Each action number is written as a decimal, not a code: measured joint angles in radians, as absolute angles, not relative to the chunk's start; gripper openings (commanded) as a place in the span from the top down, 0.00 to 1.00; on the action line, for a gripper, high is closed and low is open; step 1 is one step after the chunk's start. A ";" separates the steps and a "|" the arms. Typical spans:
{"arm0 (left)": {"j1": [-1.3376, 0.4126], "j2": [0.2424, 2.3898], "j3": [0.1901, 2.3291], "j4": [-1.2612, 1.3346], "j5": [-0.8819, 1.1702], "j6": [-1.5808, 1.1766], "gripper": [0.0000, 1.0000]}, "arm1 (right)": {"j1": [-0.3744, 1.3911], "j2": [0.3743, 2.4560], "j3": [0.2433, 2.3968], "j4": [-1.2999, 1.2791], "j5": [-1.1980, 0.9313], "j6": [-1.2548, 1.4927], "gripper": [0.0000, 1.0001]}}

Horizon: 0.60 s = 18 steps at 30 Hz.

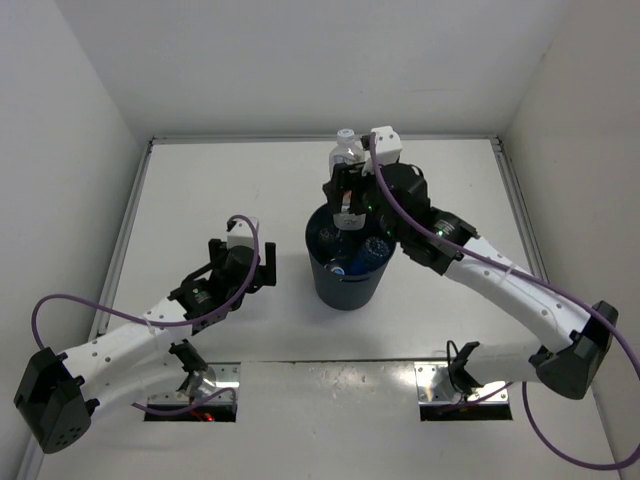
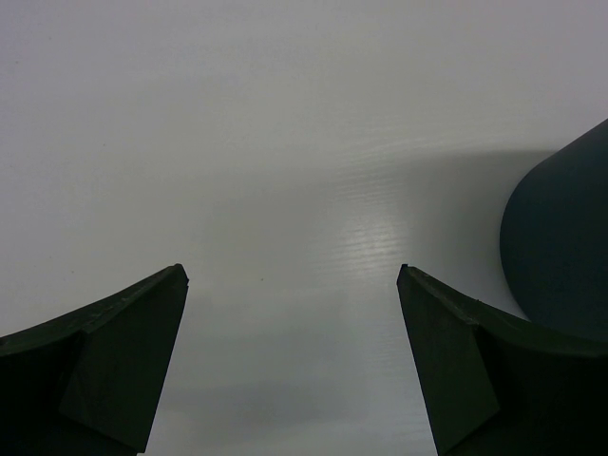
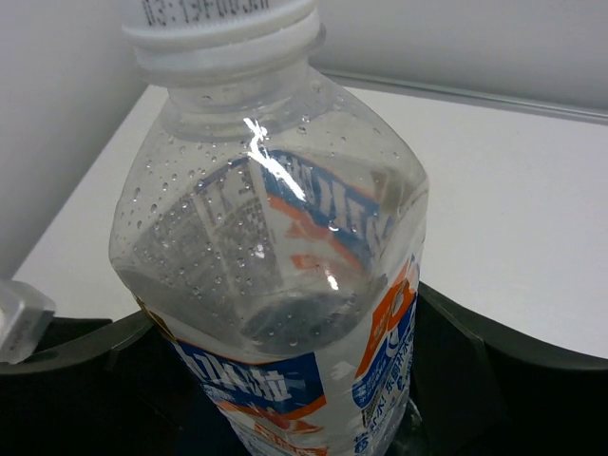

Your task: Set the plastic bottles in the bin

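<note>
Clear plastic bottle [image 3: 275, 275] — probably light, crushable, slick — being let go at its label by the right gripper [image 1: 346, 198] above the bin [image 1: 345, 288]; left gripper [image 2: 293, 313] gapes wide beside it.

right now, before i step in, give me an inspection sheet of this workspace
surface: white table, no spills seen
job's things: dark grey bin upright mid-table; bottles with blue caps inside it, count unclear; one white-capped bottle upright over or just behind its far rim, not yet in
clutter: nothing seen
grippers: right gripper opening around the white-capped bottle; left gripper open and empty, low over the table left of the bin
cables: purple cables loop off both arms, no snag visible
surroundings: white walls on three sides
</note>
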State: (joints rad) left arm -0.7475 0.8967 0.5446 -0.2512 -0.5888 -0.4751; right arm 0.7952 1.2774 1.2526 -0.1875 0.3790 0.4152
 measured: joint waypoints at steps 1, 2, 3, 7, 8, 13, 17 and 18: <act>-0.748 0.897 0.545 -0.251 -0.589 -0.475 0.01 | 0.801 1.282 1.244 -0.187 0.391 0.412 0.20; -0.748 0.897 0.545 -0.251 -0.589 -0.475 0.01 | 0.807 1.285 1.238 -0.188 0.400 0.410 0.20; -0.748 0.897 0.545 -0.251 -0.589 -0.475 0.01 | 0.813 1.291 1.233 -0.189 0.416 0.408 0.19; -0.748 0.897 0.545 -0.251 -0.589 -0.475 0.01 | 0.837 1.308 1.199 -0.188 0.467 0.402 0.13; -0.748 0.897 0.545 -0.251 -0.589 -0.475 0.01 | 0.841 1.309 1.184 -0.188 0.476 0.402 0.13; -0.748 0.897 0.545 -0.251 -0.589 -0.475 0.01 | 0.829 1.316 1.157 -0.195 0.506 0.405 0.12; -0.748 0.897 0.545 -0.251 -0.589 -0.475 0.01 | 0.821 1.316 1.157 -0.193 0.533 0.409 0.11; -0.748 0.897 0.545 -0.251 -0.589 -0.475 0.01 | 0.820 1.316 1.157 -0.193 0.540 0.410 0.11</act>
State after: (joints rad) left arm -0.7475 0.8967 0.5446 -0.2512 -0.5888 -0.4751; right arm 0.8204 1.3159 1.1572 -0.1928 0.5400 0.4103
